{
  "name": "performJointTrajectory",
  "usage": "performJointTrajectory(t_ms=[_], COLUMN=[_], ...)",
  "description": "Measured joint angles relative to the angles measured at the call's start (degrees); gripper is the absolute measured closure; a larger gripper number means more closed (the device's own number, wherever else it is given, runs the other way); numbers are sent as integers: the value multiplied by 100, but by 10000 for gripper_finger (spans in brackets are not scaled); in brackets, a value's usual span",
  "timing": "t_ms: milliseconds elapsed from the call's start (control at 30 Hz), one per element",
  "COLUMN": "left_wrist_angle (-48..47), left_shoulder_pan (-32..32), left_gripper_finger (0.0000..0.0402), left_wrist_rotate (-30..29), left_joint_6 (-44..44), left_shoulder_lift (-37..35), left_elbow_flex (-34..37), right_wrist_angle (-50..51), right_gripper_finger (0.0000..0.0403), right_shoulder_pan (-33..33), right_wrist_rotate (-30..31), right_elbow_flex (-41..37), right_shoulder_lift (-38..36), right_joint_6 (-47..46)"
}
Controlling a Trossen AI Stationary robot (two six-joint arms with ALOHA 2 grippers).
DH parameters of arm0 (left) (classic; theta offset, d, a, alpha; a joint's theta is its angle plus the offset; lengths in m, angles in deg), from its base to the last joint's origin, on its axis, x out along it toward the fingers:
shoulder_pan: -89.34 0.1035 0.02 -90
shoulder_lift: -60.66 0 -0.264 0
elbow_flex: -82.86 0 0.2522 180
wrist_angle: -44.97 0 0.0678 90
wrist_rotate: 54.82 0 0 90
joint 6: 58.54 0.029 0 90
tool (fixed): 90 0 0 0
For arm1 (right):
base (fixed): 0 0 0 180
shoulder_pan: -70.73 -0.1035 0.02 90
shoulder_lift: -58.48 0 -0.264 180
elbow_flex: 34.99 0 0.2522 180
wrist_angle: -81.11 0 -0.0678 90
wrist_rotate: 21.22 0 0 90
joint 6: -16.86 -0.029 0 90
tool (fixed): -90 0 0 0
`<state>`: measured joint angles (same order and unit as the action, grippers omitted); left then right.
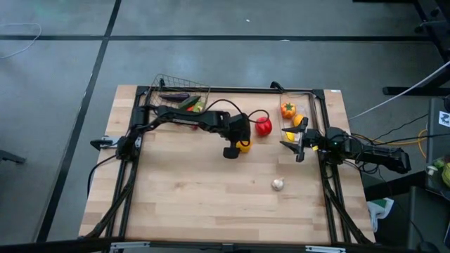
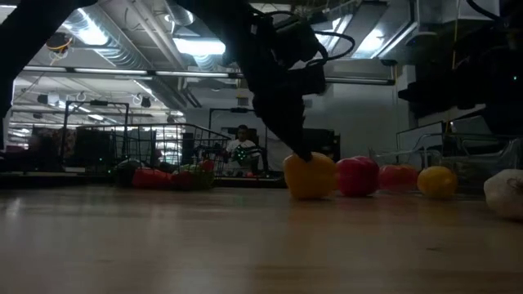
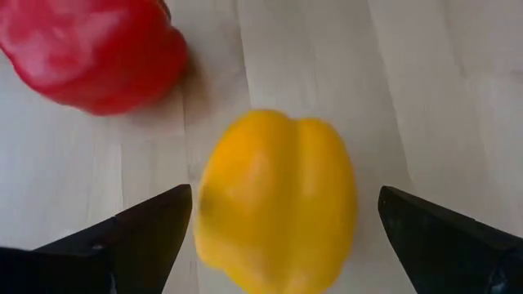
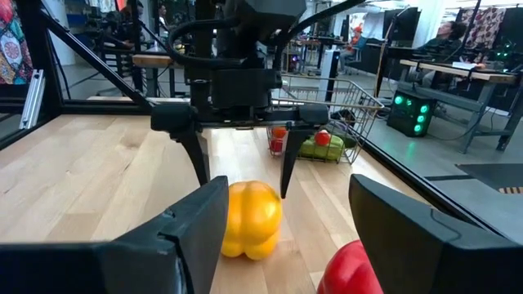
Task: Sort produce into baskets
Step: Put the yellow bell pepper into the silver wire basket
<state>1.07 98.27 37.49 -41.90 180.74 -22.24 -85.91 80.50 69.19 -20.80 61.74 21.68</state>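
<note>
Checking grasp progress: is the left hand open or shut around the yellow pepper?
Open: the left hand straddles the yellow pepper, with gaps beside both fingers.

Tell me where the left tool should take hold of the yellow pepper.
Across the yellow pepper's wide middle, coming straight down. It rests on the table, and the left tool is open with a finger on each side. The red pepper sits clear.

Both arms are showing as dark, near-black jointed links with black cables looping along them, the left arm (image 1: 190, 119) carrying one cable that is arching over its wrist. The left gripper (image 4: 243, 175) is showing a wide black crossbar with two thin, tapering fingers. The right gripper (image 1: 299, 144) is showing flat, wedge-shaped black fingers (image 4: 176, 237) and small yellowish marks on its wrist.
</note>
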Motion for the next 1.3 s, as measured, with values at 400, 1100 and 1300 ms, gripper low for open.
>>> performJointTrajectory(t_ms=[400,1100,1300], left_wrist_angle=[131,132,135], left_shoulder_pan=[-4,-73,-117], left_gripper_finger=[11,11,11], left_wrist_rotate=[-7,-396,-396], left_joint_6=[-17,-282,-383], left_shoulder_lift=[288,284,284], left_elbow_flex=[6,4,4], right_wrist_angle=[-64,-67,-67], right_gripper_finger=[150,150,150], right_shoulder_pan=[-1,0,0], right_wrist_rotate=[-67,-97,-99], right_elbow_flex=[-2,-1,-2], right_shoulder_lift=[1,-1,-1], right_joint_6=[-2,-2,-1])
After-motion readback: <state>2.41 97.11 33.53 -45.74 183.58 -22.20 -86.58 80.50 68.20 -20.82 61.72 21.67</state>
